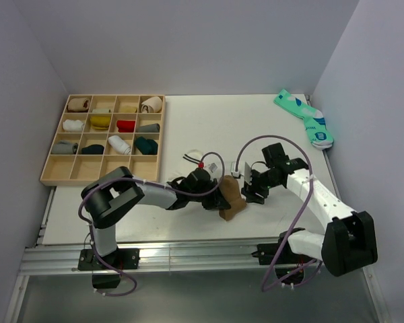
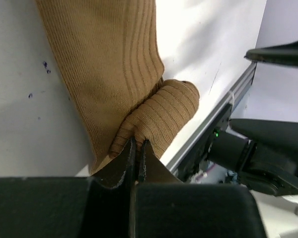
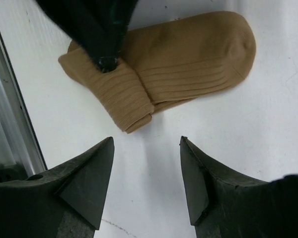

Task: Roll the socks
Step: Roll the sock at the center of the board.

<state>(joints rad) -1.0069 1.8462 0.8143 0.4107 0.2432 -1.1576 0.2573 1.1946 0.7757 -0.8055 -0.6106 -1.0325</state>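
Observation:
The long tan-brown sock (image 1: 233, 202) lies on the white table near the front edge, with its end folded over itself (image 2: 164, 111). My left gripper (image 2: 138, 144) is shut on that folded part and pinches the ribbed fabric between its tips. My right gripper (image 3: 146, 141) stands open just right of the sock (image 3: 188, 54), with bare table between its fingers. The right wrist view also shows the left gripper (image 3: 108, 63) on the fold. The teal pair (image 1: 306, 120) lies at the far right corner. A white cable loop with dark ends (image 1: 192, 156) peeks out behind the left arm.
A wooden compartment tray (image 1: 54, 176) at the far left holds several rolled socks. The table's metal front rail (image 1: 188, 259) runs close below the tan sock. Grey walls close in on both sides.

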